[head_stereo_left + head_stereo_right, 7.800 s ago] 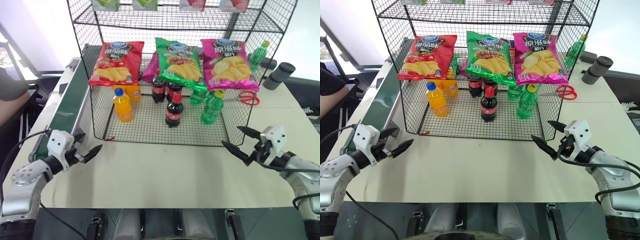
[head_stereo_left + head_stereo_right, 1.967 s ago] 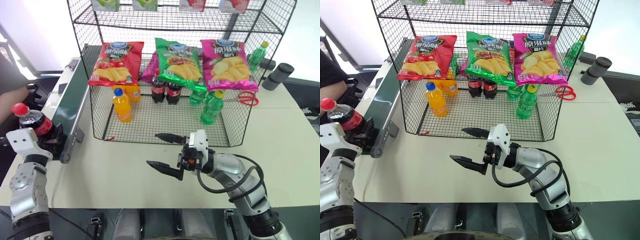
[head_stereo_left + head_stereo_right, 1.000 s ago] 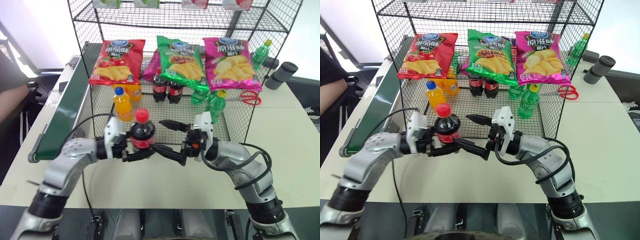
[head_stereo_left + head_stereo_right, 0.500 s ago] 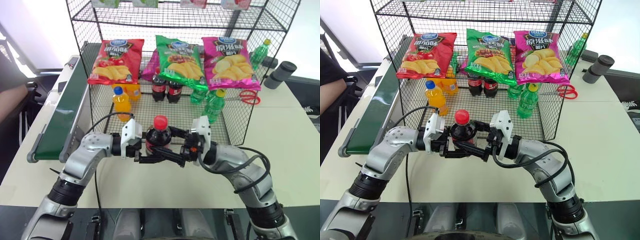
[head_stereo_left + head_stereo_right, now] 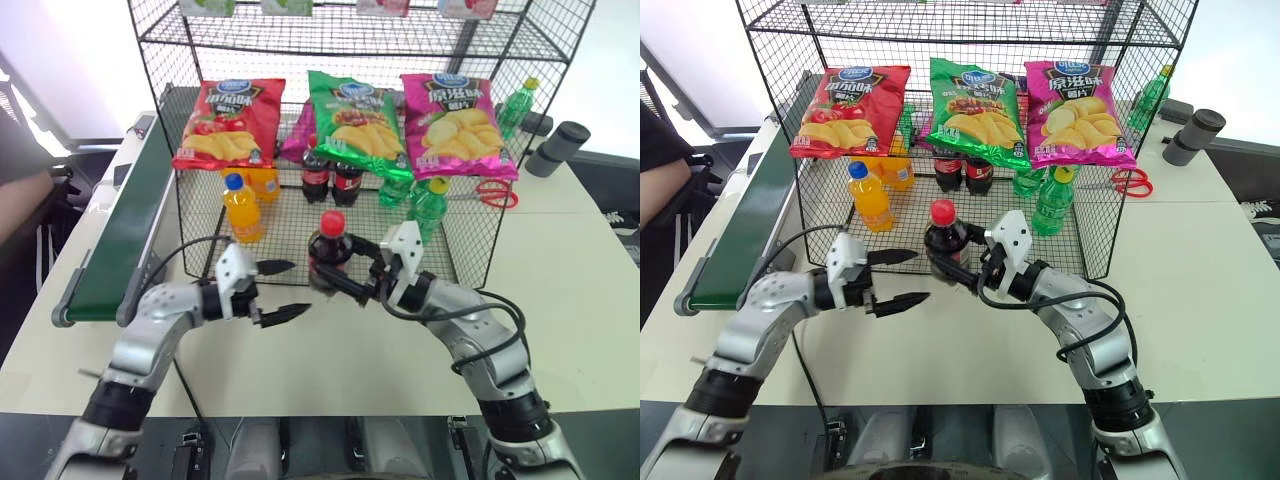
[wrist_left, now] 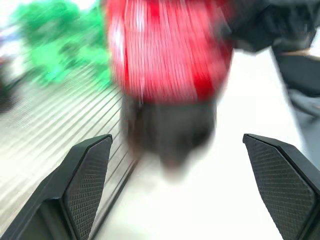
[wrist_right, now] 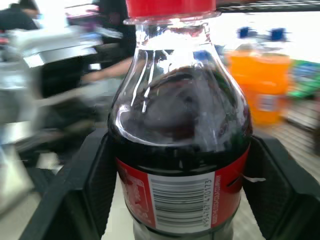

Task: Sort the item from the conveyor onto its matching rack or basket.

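Right claw [image 5: 335, 277] clamped on the cola bottle [image 5: 328, 256], held upright, cap up, above the counter [image 5: 560, 270] just at the near open front of the rack [image 5: 300, 235]. Left claw [image 5: 285, 290] stands apart and empty, just left of the bottle. The two shelved colas [image 5: 332, 178] lie straight beyond on the rack floor, so the right arm likely carries it far-ward.

Cola bottle [image 5: 329, 250] before rack [image 5: 470, 225], conveyor [image 5: 125, 240] to its left.
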`<state>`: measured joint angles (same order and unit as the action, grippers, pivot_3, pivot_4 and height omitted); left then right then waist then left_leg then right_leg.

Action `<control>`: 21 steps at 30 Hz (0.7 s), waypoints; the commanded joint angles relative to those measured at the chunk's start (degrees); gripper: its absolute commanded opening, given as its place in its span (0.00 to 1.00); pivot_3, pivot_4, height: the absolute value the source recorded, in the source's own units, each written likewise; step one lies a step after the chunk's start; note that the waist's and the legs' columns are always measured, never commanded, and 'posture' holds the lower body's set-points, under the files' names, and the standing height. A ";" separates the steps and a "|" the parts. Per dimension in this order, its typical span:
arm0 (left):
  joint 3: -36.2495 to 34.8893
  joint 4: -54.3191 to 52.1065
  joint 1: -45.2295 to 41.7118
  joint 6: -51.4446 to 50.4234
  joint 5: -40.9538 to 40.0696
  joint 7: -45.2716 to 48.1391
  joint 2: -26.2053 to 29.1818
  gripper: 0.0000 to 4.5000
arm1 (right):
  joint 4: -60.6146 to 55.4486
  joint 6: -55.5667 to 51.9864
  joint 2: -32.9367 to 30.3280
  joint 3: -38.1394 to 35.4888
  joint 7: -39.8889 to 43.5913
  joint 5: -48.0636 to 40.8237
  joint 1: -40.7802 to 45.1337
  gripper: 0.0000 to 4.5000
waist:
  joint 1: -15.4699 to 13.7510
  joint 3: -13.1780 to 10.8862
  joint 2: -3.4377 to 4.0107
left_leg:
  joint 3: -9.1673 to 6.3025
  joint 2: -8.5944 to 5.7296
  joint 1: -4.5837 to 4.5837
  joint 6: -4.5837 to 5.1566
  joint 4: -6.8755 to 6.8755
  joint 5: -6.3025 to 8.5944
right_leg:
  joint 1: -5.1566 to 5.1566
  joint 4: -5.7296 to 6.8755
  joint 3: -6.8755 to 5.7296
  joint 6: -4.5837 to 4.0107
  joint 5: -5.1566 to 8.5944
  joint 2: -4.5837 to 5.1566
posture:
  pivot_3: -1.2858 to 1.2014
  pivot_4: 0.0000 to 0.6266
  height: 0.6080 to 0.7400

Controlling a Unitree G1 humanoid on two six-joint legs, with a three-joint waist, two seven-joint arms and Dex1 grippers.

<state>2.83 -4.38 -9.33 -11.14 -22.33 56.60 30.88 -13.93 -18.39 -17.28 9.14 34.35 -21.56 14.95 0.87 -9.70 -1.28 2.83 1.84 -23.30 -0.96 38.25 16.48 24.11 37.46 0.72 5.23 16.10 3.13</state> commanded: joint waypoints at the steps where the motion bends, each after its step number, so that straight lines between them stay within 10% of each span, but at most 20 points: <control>1: -5.56 0.00 1.72 4.02 0.81 -4.85 -0.59 0.99 | 6.26 8.42 3.06 -0.98 -3.57 5.21 3.05 0.65 | -0.10 0.00 0.00 | 0.01 0.00 0.00 0.00 0.00 0.00 | 0.00 0.01 0.00 0.00 0.00 0.02 | 0.52 0.24 1.00; 21: -11.70 -11.41 11.16 -0.25 -2.05 -13.35 -1.02 0.99 | 55.69 31.38 15.05 -9.11 -13.33 12.59 24.79 0.65 | 0.57 0.00 0.04 | 0.14 -0.03 0.02 -0.13 -0.01 -0.07 | 0.14 0.29 0.09 0.00 -0.01 0.29 | 0.52 0.24 1.00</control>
<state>-8.33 -13.84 2.06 -11.18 -23.90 43.59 29.78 42.47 10.82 -2.78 1.12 20.69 -8.60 38.25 1.43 -9.70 -1.25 2.96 1.82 -23.28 -1.09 38.24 16.41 24.26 37.76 0.80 5.23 16.09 3.42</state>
